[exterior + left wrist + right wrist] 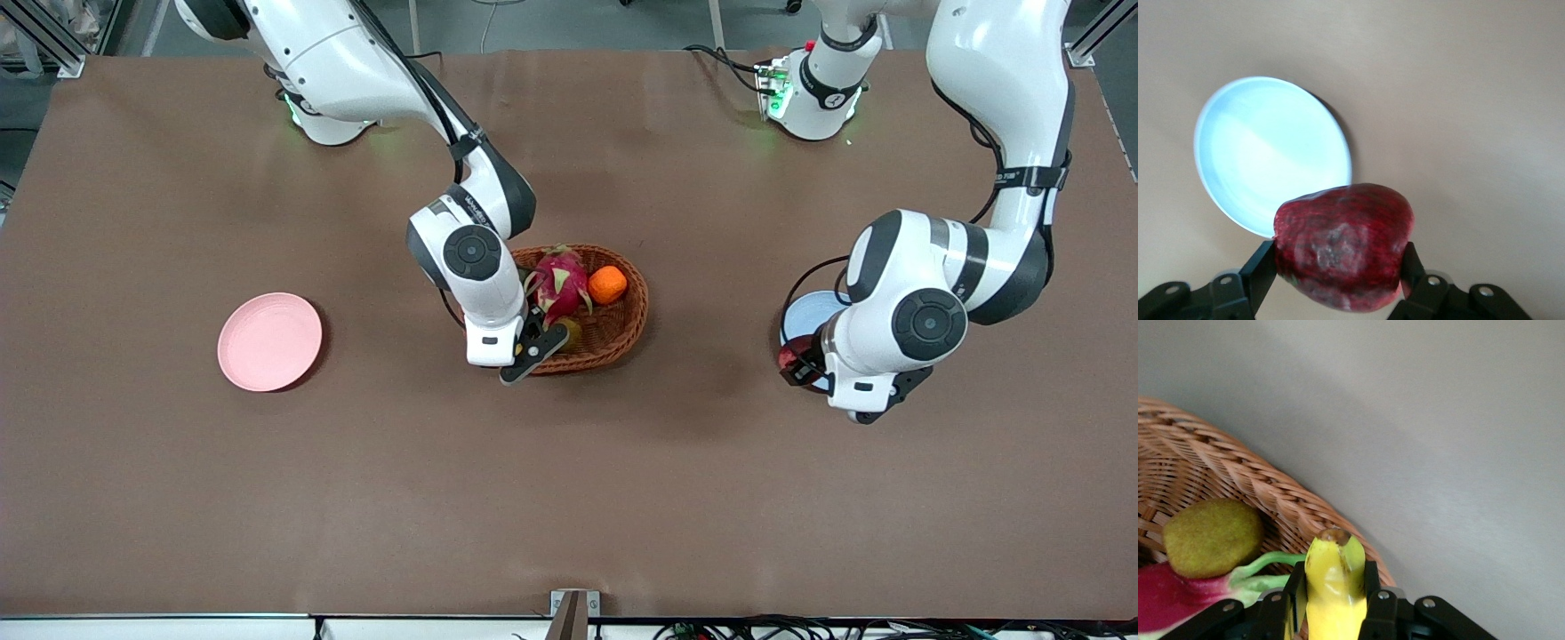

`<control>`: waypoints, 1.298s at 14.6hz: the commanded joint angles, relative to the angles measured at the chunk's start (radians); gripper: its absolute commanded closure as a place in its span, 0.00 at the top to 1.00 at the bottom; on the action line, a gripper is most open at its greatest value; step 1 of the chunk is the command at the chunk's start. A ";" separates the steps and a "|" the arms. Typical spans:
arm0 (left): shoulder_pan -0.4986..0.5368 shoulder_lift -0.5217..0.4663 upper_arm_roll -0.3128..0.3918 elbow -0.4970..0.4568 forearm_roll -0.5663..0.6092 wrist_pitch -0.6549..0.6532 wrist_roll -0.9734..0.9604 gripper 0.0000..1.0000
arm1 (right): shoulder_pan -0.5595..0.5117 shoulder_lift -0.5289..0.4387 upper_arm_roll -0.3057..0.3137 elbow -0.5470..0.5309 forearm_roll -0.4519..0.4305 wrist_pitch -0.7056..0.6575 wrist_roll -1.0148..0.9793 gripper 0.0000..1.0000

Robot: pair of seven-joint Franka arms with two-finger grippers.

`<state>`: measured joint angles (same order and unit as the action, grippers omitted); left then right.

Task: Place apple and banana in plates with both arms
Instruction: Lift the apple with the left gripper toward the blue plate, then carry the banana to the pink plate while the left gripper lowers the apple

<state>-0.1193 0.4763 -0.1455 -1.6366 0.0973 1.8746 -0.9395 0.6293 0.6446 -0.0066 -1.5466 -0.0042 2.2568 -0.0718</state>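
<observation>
Your left gripper (1341, 267) is clamped on the apple (1345, 247), one finger (1261, 267) pressed to each side of the dark red fruit. It hangs over the rim of the light blue plate (1265, 147), at the edge nearer the basket, so most of the plate's bare dish lies clear of the fruit. From the front camera you see the apple (789, 358) peeking out beside the left arm's wrist, with the blue plate (805, 313) partly covered by that arm.

Your right gripper (1331, 600) holds the banana (1333, 587), its fingers closed narrowly on the yellow fruit with the tip sticking out past them. It sits over the rim of the wicker basket (1238, 480), on the side nearer the front camera. Just beside the banana in the basket lie a brownish-green kiwi (1211, 537) and the pink dragon fruit (560, 284); an orange (608, 284) rests next to that.

The pink plate (269, 341) stands well apart from your right gripper, toward the right arm's end of the table (569, 498)
</observation>
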 commanded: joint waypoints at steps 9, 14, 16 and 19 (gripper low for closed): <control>0.164 -0.019 -0.017 -0.222 0.022 0.139 0.245 0.18 | -0.487 -0.112 0.002 0.039 0.130 -0.378 0.010 0.01; 0.164 0.013 -0.017 -0.259 0.022 0.167 0.245 0.27 | -0.686 -0.108 0.003 -0.018 0.092 -0.381 -0.034 0.02; 0.165 0.025 -0.017 -0.252 0.022 0.167 0.246 0.47 | -0.704 -0.105 0.004 -0.032 0.078 -0.375 -0.066 0.02; 0.161 0.006 -0.017 -0.244 0.022 0.163 0.246 1.00 | -0.726 -0.105 0.000 -0.088 0.069 -0.365 -0.068 0.03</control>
<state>0.0436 0.5053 -0.1613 -1.8867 0.1140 2.0414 -0.6924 -0.0766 0.5602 -0.0254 -1.5777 0.0900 1.8730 -0.1437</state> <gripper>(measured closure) 0.137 0.621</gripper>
